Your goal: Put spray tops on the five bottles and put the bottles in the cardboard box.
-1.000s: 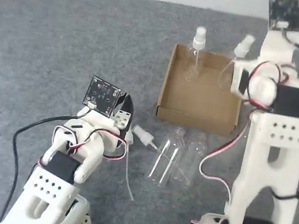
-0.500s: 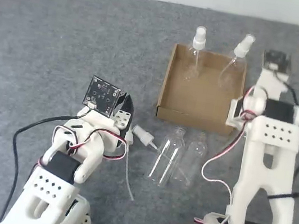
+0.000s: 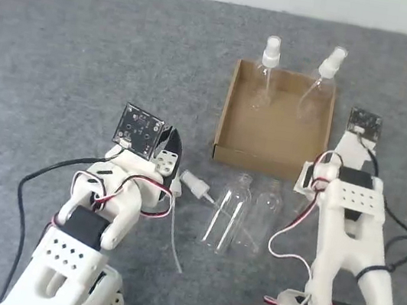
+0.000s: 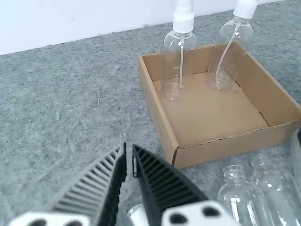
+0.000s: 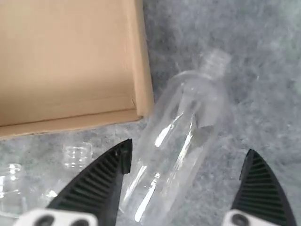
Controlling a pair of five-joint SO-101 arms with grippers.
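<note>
The cardboard box [image 3: 264, 160] holds two upright bottles with spray tops [image 3: 266, 73] [image 3: 319, 84] at its far wall; the left wrist view shows them too [image 4: 180, 56] [image 4: 231, 44]. Two uncapped clear bottles [image 3: 228, 209] [image 3: 263, 208] lie in front of the box. A loose spray top [image 3: 193, 184] with its tube lies beside my left gripper [image 3: 175, 152], whose fingers are shut with nothing between them [image 4: 130, 153]. My right gripper [image 5: 188, 151] is open, straddling a third uncapped bottle [image 5: 181, 141] that lies on the mat by the box's corner [image 5: 141, 94].
The grey mat stretches free to the left and beyond the box. My right arm [image 3: 342, 213] stands over the box's near right corner. Two bottle necks [image 5: 75, 155] [image 5: 10, 172] lie close to one right finger.
My right arm has drawn back from above the box's far right side and come down near its front right corner. The left arm, bottles and spray top have not moved.
</note>
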